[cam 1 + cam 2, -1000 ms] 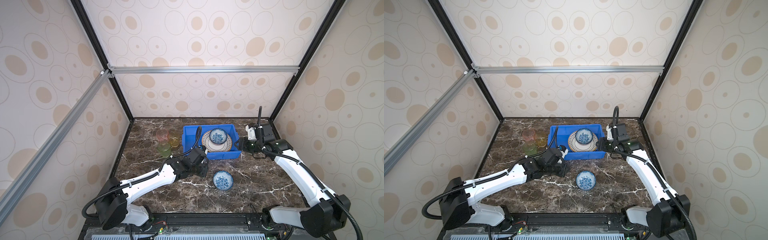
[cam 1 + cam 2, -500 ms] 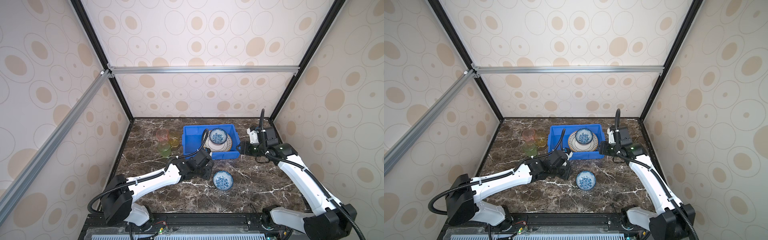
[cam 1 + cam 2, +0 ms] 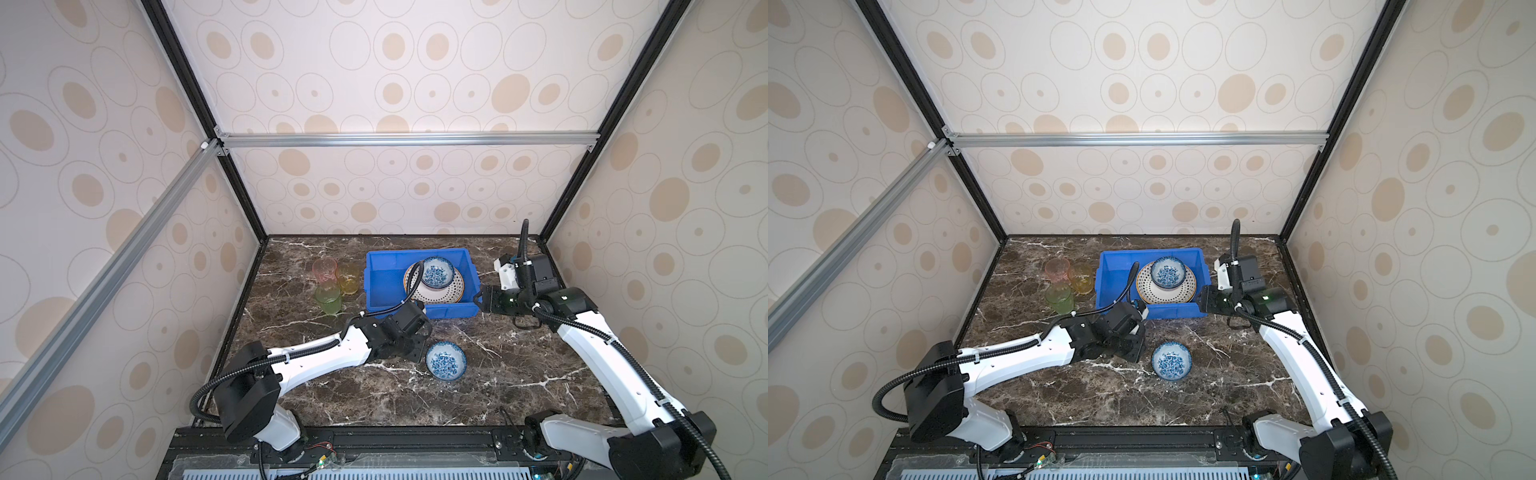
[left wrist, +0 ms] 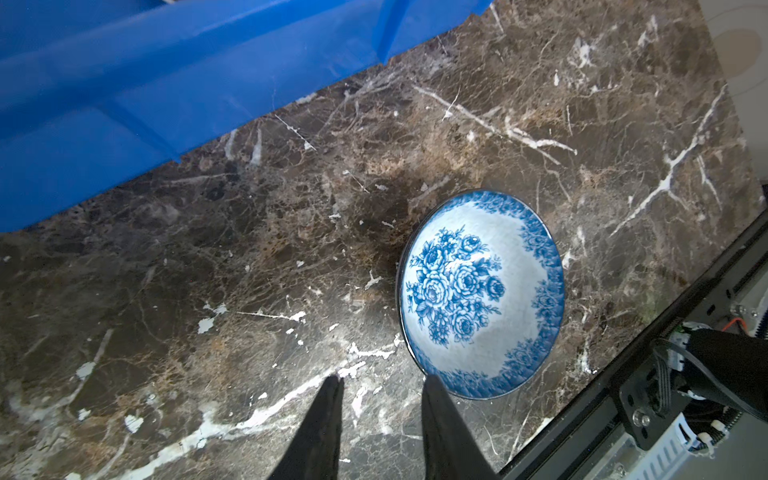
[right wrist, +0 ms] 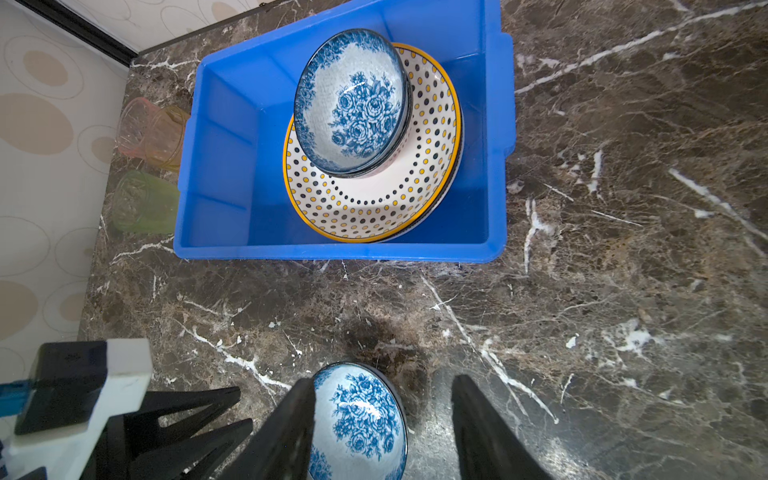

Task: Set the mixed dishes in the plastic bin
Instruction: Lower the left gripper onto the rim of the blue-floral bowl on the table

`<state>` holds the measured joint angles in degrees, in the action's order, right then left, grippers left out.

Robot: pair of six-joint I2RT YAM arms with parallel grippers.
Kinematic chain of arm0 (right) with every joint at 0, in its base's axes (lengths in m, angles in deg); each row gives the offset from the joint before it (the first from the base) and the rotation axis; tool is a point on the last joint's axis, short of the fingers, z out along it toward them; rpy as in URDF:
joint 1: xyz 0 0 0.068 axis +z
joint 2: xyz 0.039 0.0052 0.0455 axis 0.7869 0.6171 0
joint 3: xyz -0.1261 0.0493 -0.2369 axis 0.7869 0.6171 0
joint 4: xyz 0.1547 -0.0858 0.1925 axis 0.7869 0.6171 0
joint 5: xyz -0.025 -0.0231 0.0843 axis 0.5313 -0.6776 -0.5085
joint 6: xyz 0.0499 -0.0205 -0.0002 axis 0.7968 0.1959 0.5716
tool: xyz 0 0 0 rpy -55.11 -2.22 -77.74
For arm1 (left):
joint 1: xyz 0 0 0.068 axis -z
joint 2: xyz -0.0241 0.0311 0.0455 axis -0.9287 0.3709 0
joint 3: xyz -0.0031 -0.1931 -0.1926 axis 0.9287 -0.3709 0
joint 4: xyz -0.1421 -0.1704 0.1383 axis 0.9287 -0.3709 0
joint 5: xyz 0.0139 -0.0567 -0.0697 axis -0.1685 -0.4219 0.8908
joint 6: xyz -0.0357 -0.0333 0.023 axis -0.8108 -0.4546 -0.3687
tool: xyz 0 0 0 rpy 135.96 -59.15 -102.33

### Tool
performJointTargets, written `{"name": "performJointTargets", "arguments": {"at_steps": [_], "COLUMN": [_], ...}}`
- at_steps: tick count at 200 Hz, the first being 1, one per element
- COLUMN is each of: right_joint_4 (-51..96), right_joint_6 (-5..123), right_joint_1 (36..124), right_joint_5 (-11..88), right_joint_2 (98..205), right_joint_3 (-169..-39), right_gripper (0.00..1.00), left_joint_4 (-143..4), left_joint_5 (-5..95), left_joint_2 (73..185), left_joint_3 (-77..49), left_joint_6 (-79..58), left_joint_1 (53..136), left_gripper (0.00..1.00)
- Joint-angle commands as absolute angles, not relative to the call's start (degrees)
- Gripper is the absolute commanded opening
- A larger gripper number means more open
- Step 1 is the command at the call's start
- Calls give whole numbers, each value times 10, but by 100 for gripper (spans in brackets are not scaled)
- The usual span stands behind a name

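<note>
The left gripper [image 3: 411,353] is still just in front of the blue bin [image 5: 332,251]. Now it hangs low, just beside the loose flower bowl [image 3: 445,360] on the worktop [image 3: 519,374]. Its jaws are a little apart and hold nothing. The bowl's rim is right next to one jaw tip. I think this bowl gets picked up next.

The right gripper [image 3: 482,301] waits by the bin's right front corner. Its jaws are spread and empty.

In the bin sits a dotted plate [image 5: 374,208] with a yellow edge. Another flower bowl [image 5: 353,104] sits on top of it. More dish edges peek out from under both. The other half of the bin is bare.

A pink cup [image 3: 324,270], a yellow cup [image 3: 348,277] and a green cup [image 3: 328,297] stand together outside the bin, by its left wall. The cups and the loose bowl are not in yet.
</note>
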<state>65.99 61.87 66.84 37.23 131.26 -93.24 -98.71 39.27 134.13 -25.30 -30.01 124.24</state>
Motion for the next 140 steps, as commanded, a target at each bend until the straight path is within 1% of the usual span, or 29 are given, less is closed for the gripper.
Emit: {"name": "performJointTargets", "arguments": {"at_steps": [1, 58, 140], "right_joint_4": [683, 690, 697], "right_joint_6": [607, 607, 606], "right_joint_1": [667, 667, 667], "right_joint_5": [372, 381, 383], "right_joint_2": [1307, 1307, 1301], "right_joint_3": [-927, -916, -910], "right_gripper": [56, 55, 56], "left_joint_4": [-999, -993, -1001], "left_joint_5": [387, 402, 399], "left_joint_2": [1350, 1379, 1432], "left_joint_3": [-226, -223, -187], "left_joint_6": [-288, -284, -274], "left_joint_1": [1249, 1252, 1270], "left_gripper": [33, 33, 33]}}
